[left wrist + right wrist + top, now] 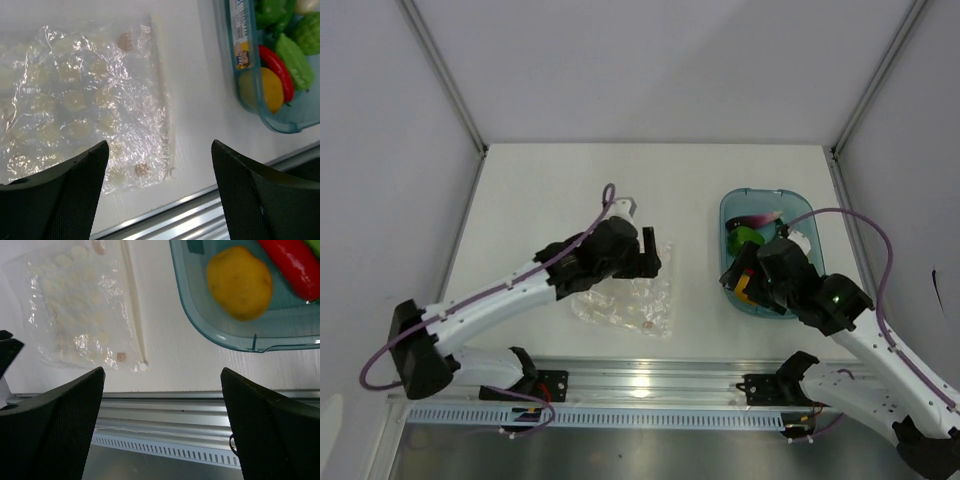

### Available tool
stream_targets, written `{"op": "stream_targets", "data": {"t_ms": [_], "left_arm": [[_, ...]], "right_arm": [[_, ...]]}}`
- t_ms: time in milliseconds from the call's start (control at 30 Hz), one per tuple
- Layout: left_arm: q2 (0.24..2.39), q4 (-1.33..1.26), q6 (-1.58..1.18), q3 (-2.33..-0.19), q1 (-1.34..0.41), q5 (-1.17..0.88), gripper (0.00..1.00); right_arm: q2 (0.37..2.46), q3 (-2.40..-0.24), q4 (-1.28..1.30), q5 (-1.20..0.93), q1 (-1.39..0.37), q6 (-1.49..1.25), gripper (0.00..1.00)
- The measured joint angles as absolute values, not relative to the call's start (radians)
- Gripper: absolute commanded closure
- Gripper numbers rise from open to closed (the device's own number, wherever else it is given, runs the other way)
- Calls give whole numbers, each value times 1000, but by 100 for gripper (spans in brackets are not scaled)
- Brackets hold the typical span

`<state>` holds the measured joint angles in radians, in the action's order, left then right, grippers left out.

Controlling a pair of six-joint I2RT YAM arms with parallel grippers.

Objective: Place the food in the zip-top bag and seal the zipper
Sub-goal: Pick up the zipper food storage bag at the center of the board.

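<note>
The left gripper is held spread and empty above the bag, which is laid flat on the table with its zipper along the edge turned toward the tray, running near to far. The right gripper is likewise spread and empty; the food is seen in the tray just beyond it, so the right arm is judged the nearer for a first pick.

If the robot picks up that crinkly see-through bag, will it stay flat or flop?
It would probably flop: the clear crinkly plastic bag looks thin and wrinkled. Pushed, it might slide on the smooth white table, being likely light.
</note>
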<state>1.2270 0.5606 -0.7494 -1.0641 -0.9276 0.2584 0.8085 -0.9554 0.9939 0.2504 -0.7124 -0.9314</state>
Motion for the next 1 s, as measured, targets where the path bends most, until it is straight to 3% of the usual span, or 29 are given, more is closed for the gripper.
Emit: {"op": "stream_targets", "data": {"t_ms": [267, 433, 867, 1000], "left_arm": [[1644, 696, -683, -1391, -1056, 472, 15], [1781, 757, -669, -1454, -1120, 540, 20], [1876, 779, -662, -1438, -1142, 583, 34], [1917, 762, -662, -1438, -1147, 580, 33]], "right_arm": [[803, -1014, 1043, 124, -287, -806, 1], [776, -1041, 1077, 11, -133, -719, 0], [739, -1058, 1091, -144, -55, -644, 0], [724, -1058, 1091, -163, -54, -642, 0]]}}
